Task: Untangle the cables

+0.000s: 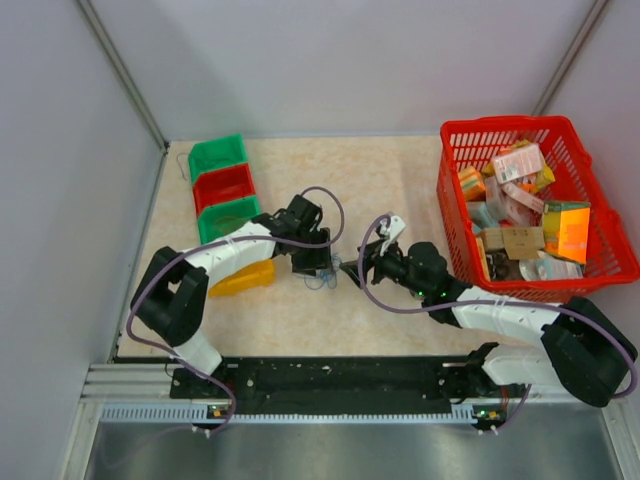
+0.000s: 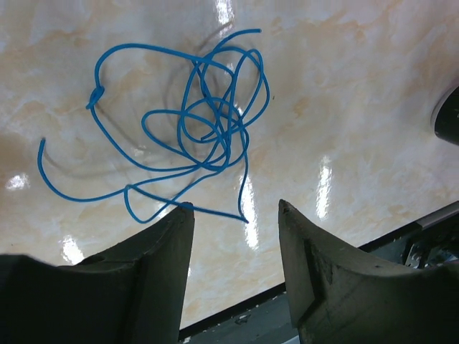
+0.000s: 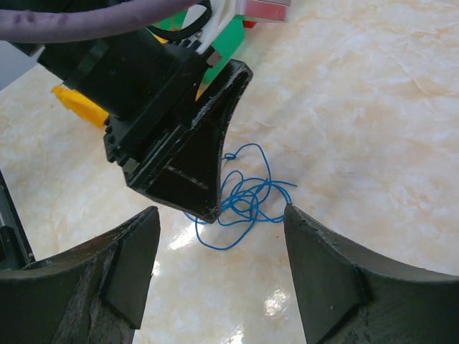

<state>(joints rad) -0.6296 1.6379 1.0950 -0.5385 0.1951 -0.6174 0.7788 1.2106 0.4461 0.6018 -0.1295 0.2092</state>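
Marbled beige tabletop (image 1: 380, 180), blue cable (image 2: 208, 122) tangled on it — we note left gripper (image 2: 235, 206), right gripper (image 3: 220, 213), both parted, empty — red basket (image 1: 510, 123) labels unreadable.

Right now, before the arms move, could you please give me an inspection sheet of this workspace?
Surface: glossy beige marbled table.
Job's things: one tangled blue wire lying loose on the table between the grippers; no other colours seen.
Clutter: green and red bins, yellow bin, red basket full of packets.
Grippers: left gripper open, empty, tips beside the wire; right gripper open, empty, apart from it.
Cables: lilac-grey hoses loop along both arms.
Surroundings: grey walls around the table.
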